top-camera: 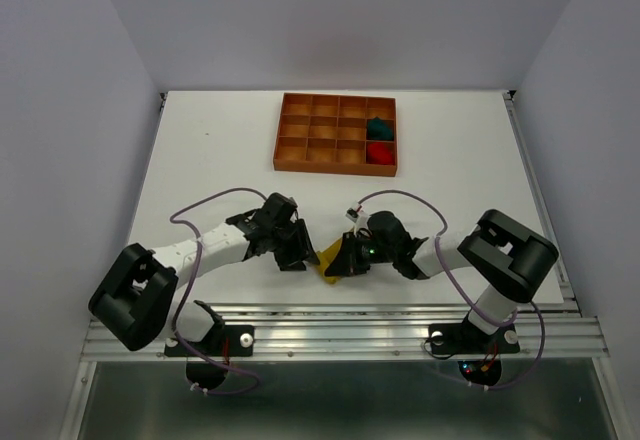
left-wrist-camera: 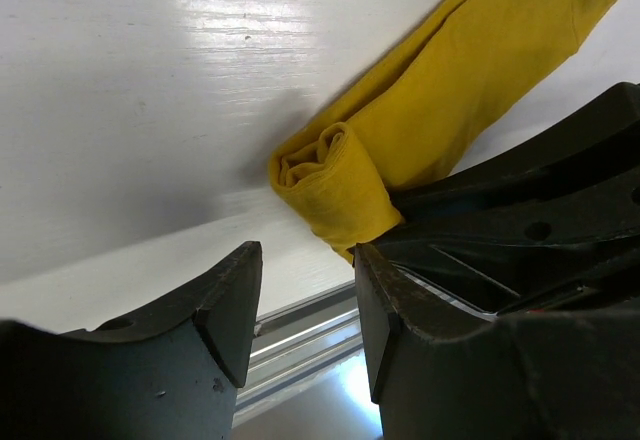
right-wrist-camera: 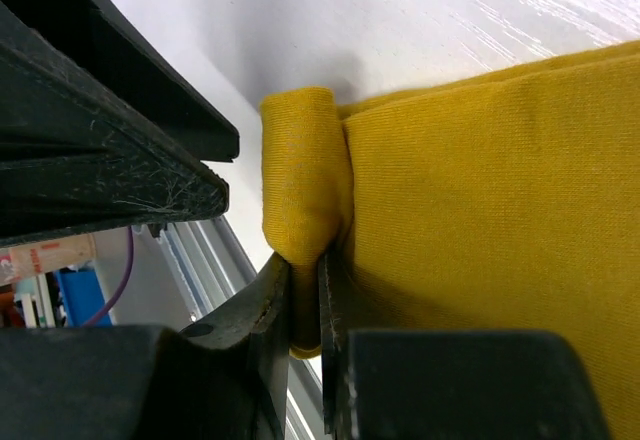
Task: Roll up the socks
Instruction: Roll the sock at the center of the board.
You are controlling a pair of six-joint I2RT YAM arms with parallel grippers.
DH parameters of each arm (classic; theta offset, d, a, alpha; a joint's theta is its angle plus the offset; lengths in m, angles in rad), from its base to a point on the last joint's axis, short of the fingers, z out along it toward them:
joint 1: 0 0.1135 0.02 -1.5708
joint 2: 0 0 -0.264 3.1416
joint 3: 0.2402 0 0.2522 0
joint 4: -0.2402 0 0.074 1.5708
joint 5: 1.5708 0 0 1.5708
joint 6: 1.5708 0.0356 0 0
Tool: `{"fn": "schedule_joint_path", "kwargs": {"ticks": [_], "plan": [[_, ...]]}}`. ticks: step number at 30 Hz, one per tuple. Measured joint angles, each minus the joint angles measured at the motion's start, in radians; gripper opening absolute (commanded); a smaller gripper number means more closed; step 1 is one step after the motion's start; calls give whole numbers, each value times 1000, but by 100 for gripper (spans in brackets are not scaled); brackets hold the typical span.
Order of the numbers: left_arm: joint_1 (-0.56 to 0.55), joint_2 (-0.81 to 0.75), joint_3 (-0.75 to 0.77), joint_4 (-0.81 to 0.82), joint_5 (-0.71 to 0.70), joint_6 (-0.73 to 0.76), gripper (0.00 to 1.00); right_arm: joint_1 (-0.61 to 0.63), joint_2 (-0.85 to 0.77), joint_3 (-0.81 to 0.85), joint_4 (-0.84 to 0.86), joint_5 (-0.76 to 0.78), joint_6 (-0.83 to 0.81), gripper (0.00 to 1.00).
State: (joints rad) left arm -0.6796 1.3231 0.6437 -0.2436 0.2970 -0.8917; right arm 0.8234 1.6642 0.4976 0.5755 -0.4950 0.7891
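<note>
Two grippers meet at the yellow sock (top-camera: 328, 258). The right gripper (right-wrist-camera: 305, 270) is clamped on its rolled end, flat fabric spreading beyond the fingers. The left gripper (left-wrist-camera: 305, 255) stands apart and empty, the roll just beyond its fingertips. Teal sock (top-camera: 378, 126) and red sock (top-camera: 379, 150) sit in the tray (top-camera: 330, 168), well ahead of both.

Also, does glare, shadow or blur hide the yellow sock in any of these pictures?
Top external: evenly lit and sharp, but the right gripper covers most of the yellow sock. Left wrist: glare streaks on the table, a soft shadow beside the rolled end. Right wrist: weave sharp, near fingers dark.
</note>
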Motion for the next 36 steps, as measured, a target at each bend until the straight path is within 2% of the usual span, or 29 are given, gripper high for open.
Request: {"fn": "schedule_joint_path", "kwargs": {"ticks": [9,19,23,26,27,29,31,32,33,36], "plan": [[-14,52,0,42,4,0,53,-20,44,-35,113,-37,40,2],[-15,110,2,92,14,-15,52,-26,65,-37,144,-41,42,4],[-16,135,13,106,24,-23,43,-29,72,-37,152,-44,42,4],[-25,161,28,122,31,-30,24,-31,74,-37,153,-47,42,6],[-26,165,32,125,31,-31,11,-31,75,-37,154,-47,41,6],[-29,172,39,128,32,-33,2,-31,75,-37,155,-47,39,11],[-33,180,45,127,29,-35,0,-31,74,-37,154,-48,29,22],[-34,183,50,125,27,-35,0,-31,72,-36,150,-47,26,25],[-39,188,58,115,18,-37,0,-31,64,-33,133,-47,13,34],[-57,206,89,93,-11,-45,0,-30,16,-18,60,-39,-34,44]]}}
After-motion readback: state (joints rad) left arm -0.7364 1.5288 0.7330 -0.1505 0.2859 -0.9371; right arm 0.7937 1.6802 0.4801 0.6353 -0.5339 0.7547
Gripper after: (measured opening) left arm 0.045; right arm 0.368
